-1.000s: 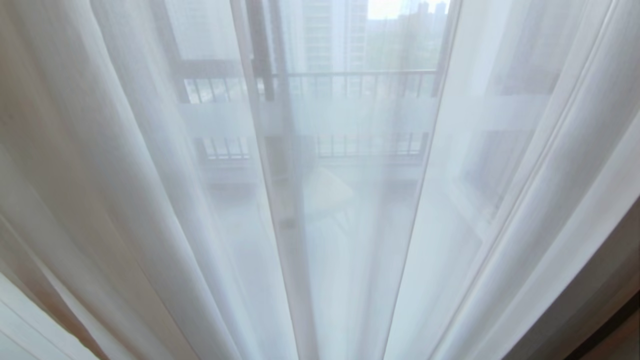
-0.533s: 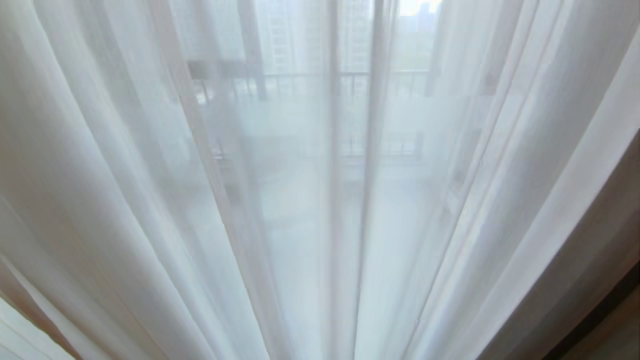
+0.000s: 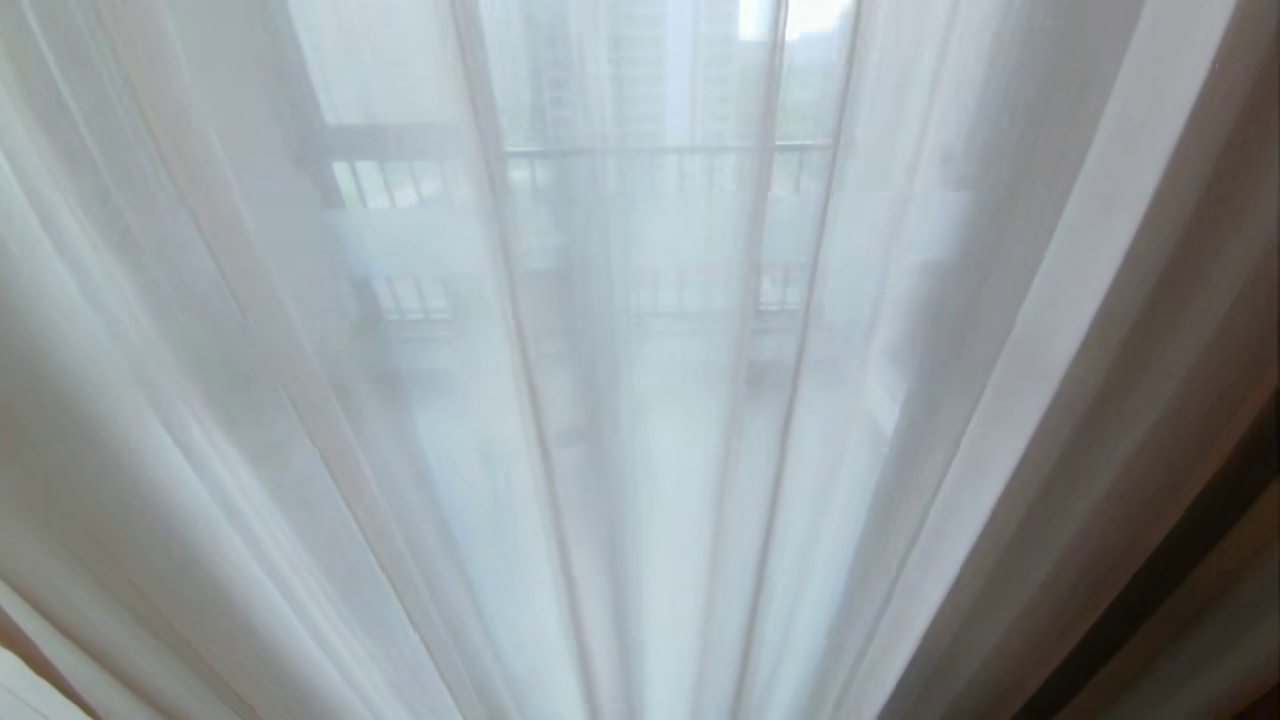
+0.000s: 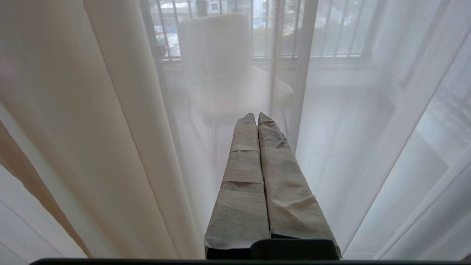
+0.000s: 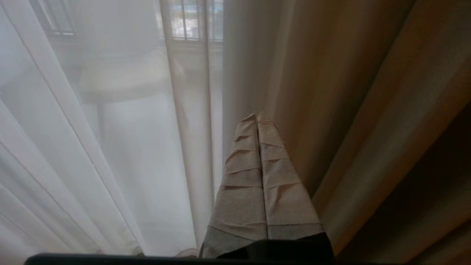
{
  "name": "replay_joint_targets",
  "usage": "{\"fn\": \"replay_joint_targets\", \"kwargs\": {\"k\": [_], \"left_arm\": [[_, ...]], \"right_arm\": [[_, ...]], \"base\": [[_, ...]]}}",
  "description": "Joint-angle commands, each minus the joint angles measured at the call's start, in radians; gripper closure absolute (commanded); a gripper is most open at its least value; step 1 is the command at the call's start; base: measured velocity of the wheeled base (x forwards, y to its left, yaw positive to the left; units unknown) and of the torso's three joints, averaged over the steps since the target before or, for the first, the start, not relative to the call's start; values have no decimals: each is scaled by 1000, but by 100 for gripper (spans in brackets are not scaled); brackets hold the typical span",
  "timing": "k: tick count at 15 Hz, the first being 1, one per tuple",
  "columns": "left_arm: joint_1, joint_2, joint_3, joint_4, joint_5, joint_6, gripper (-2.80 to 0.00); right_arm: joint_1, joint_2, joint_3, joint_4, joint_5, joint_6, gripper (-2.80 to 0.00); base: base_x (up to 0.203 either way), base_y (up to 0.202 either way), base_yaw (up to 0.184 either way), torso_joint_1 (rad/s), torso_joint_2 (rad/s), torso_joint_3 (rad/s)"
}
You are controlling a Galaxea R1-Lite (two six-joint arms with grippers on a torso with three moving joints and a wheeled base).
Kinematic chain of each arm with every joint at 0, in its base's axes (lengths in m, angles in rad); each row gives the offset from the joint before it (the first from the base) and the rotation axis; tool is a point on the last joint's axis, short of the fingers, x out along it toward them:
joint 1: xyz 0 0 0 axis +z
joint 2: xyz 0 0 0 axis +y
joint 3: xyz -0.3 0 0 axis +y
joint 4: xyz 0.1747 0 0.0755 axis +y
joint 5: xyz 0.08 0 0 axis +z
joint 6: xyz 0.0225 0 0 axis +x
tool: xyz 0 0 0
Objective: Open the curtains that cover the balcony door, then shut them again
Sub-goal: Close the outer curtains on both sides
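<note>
The curtains fill the head view: sheer white voile hangs drawn across in long folds, and the thick beige-olive drape runs down the right edge. The balcony door shows only dimly through the voile, as glass with a pale horizontal band. Neither gripper is in the head view. In the left wrist view my left gripper is shut and empty, its tips close to the voile. In the right wrist view my right gripper is shut and empty, at the seam between the voile and the thick drape.
Behind the voile I make out a balcony railing, and a pale chair. Tall buildings stand beyond. A dark strip crosses the head view's lower right corner, past the thick drape.
The whole head picture has shifted, so more of the thick drape shows at the right. The voile folds have swayed sideways across the view.
</note>
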Motion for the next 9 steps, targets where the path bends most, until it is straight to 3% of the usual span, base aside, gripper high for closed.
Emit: {"fn": "replay_joint_targets", "kwargs": {"k": [1,4,9], "left_arm": [[0,-2,0,0,2,0,0],[0,-2,0,-1,2,-2,0],[0,-2,0,-2,2,-2,0]], "right_arm": [[0,1,0,0,0,-1,0],[1,1,0,0,0,-1,0],[1,1,0,0,0,-1,0]], "base": [[0,-192,1,2,3,7],[0,-162,2,5,0,0],[0,0,0,0,0,0]]}}
